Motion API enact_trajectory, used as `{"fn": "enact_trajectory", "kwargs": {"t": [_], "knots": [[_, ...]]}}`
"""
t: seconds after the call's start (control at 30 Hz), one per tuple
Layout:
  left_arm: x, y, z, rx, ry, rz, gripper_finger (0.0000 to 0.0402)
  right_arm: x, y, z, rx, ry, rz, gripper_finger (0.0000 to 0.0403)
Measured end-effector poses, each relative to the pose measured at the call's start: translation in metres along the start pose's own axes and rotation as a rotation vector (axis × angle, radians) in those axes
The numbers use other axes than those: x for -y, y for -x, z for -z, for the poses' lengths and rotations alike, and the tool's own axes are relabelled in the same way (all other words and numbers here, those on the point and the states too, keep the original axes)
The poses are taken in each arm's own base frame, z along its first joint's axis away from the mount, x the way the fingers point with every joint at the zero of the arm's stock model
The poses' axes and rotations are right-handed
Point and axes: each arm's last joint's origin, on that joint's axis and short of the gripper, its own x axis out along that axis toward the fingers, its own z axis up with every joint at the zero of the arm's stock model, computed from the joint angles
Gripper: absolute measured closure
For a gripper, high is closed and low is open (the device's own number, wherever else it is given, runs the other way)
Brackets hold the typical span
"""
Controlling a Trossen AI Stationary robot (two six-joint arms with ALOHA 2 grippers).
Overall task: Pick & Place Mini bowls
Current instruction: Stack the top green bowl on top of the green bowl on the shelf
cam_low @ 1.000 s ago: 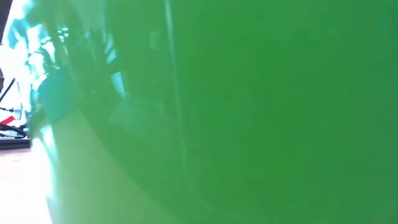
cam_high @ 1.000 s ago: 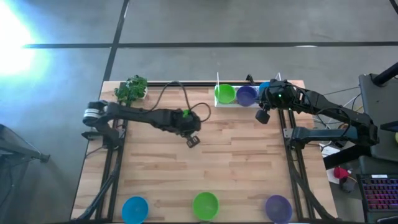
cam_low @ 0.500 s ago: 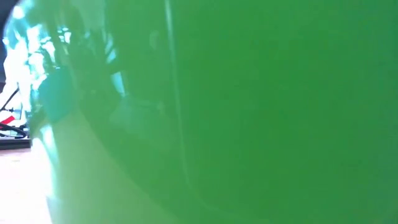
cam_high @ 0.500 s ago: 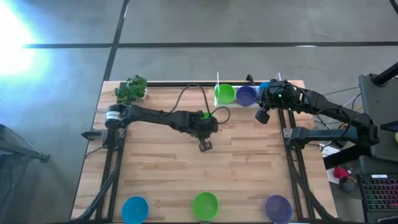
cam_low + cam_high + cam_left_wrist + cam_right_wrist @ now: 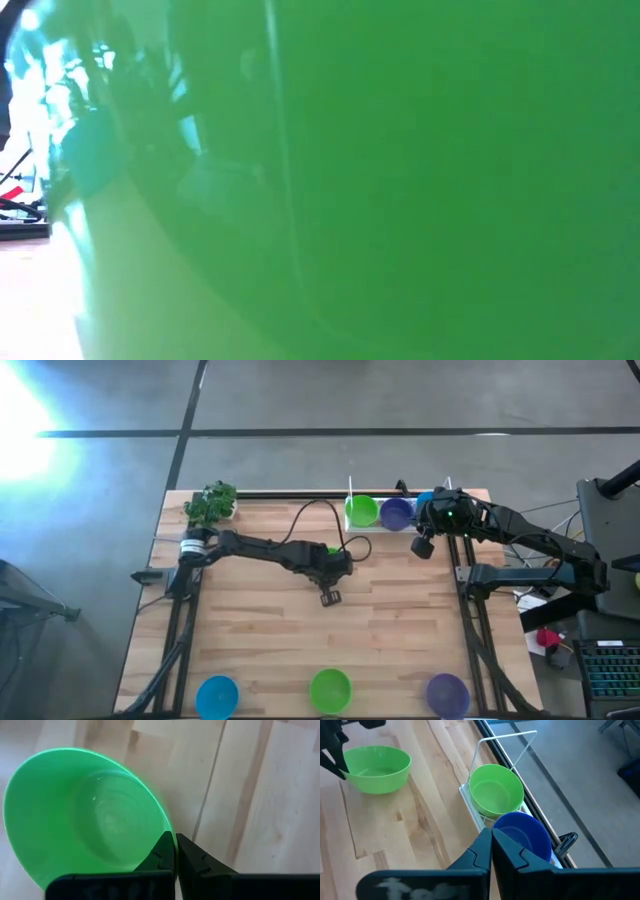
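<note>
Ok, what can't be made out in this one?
Low view: a green surface against the lens hides the table.
High view: the left arm covers the green bowl.
Left wrist view: shut left gripper at the rim; whether it pinches it is unclear.

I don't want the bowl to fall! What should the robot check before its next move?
1. Left gripper shut on the green bowl's rim: ok.
2. Bowl lifted off the table: cannot tell.
3. Right gripper shut, holding nothing, waiting near the rack: ok.
4. Low view free to watch the move: not ok, it shows only green.
</note>
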Motion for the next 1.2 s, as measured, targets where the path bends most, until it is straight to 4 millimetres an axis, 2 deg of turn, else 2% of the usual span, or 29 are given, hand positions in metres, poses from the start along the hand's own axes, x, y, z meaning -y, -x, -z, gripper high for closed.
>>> {"fn": "enact_trajectory", "kwargs": {"t": [0.6,0.97,1.2], "knots": [[0.000,0.000,0.000,-0.003,0.022,0.005,0.0401,0.000,0.000,0.000,0.000,0.003,0.000,0.0394],[0.001,0.000,0.000,-0.004,0.023,0.013,0.0346,0.000,0.000,0.000,0.001,0.001,0.000,0.0394],[-0.001,0.010,-0.006,0.024,0.020,0.017,0.0343,0.000,0.000,0.000,0.004,0.000,0.000,0.0394]]}}
